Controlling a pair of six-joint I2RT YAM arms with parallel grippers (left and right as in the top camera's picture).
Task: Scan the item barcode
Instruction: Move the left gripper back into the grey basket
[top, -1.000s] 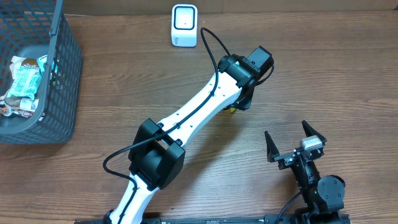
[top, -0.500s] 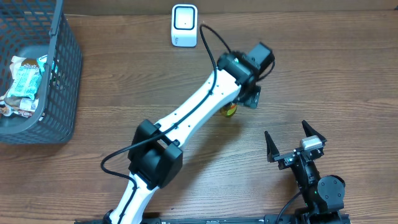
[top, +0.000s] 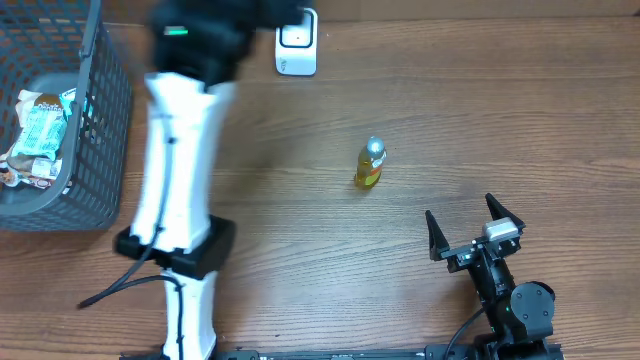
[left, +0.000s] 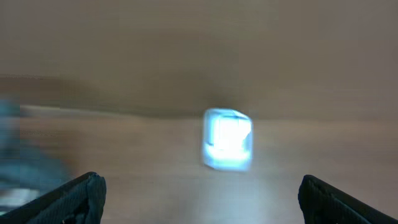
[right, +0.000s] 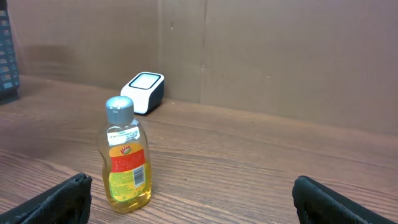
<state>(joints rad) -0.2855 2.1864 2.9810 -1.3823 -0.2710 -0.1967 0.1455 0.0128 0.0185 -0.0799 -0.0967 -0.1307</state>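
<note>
A small yellow dish-soap bottle (top: 369, 165) with a grey cap stands upright on the wooden table, free of both grippers. In the right wrist view the bottle (right: 126, 160) shows a red and yellow label with a barcode (right: 138, 175) facing the camera. The white scanner (top: 296, 40) sits at the table's back edge. My left gripper (left: 199, 199) is open and empty, blurred by motion, with the scanner (left: 227, 139) ahead of it. Overhead, the left arm (top: 180, 150) stretches toward the back left. My right gripper (top: 468, 225) is open, near the front, to the right of the bottle.
A dark mesh basket (top: 100, 120) with wrapped snack packs (top: 40, 135) stands at the left edge. A brown cardboard wall (right: 280, 56) backs the table behind the scanner (right: 144, 90).
The left gripper opened and let go of the bottle, then the left arm swung fast to the back left. The bottle now stands alone. The right arm has not moved.
</note>
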